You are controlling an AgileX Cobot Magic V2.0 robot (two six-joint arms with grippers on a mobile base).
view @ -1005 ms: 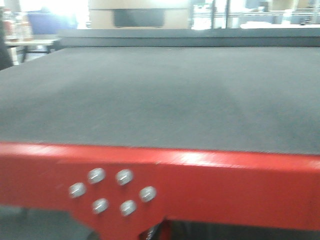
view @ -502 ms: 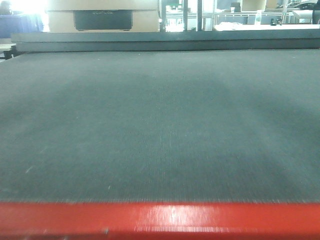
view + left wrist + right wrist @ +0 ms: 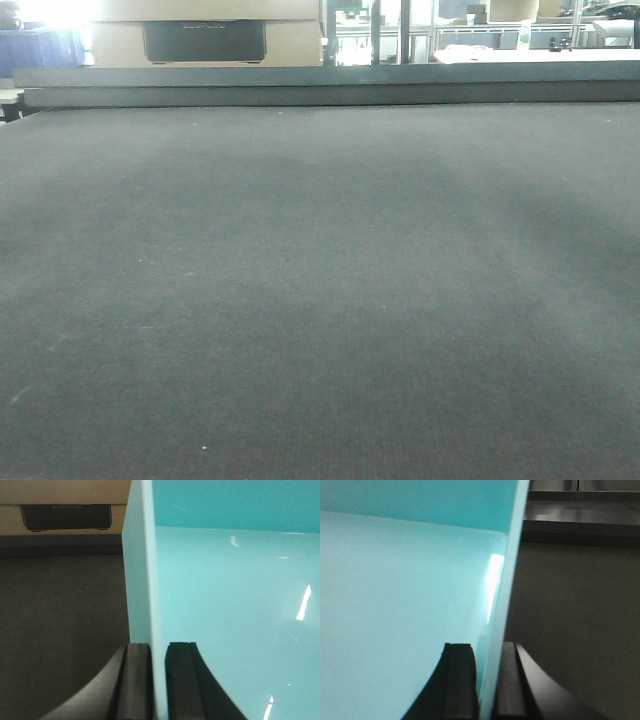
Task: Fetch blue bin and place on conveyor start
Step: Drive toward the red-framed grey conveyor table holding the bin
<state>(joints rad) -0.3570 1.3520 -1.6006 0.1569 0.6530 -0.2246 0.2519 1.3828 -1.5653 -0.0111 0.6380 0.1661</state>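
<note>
Blue bin (image 3: 225, 605) is being gripped at two opposite walls, one wall by each tool. Nearest the left wrist camera, the left tool (image 3: 158, 649) is being shown clamped on the bin's pale left wall. The wall is being pinched between two black fingers (image 3: 136, 680), one pressed against the outer face and the other against the inner face, just above the glossy aqua floor. Nearest the right wrist camera, the right tool (image 3: 484, 649) is being shown clamped in the same way on the right wall, with one finger inside the tub and one outside. Bright glints are being reflected off the smooth inner surfaces in both wrist views.

Just outside each gripped wall, the conveyor start (image 3: 60, 630) is being seen as a dark grey, felt-like belt lying lower than the rim. Whether the bin's base is touching the belt or is being held above it cannot be told.

Farther out, the front-facing view is being filled almost wholly by this belt, which is being bounded at its far end by a raised grey ledge (image 3: 320, 85) running across the full width. Beyond the ledge, a beige cabinet (image 3: 290, 42) with a dark panel (image 3: 205, 40) is being seen. Upright metal posts (image 3: 405, 30) are being seen to its right.
</note>
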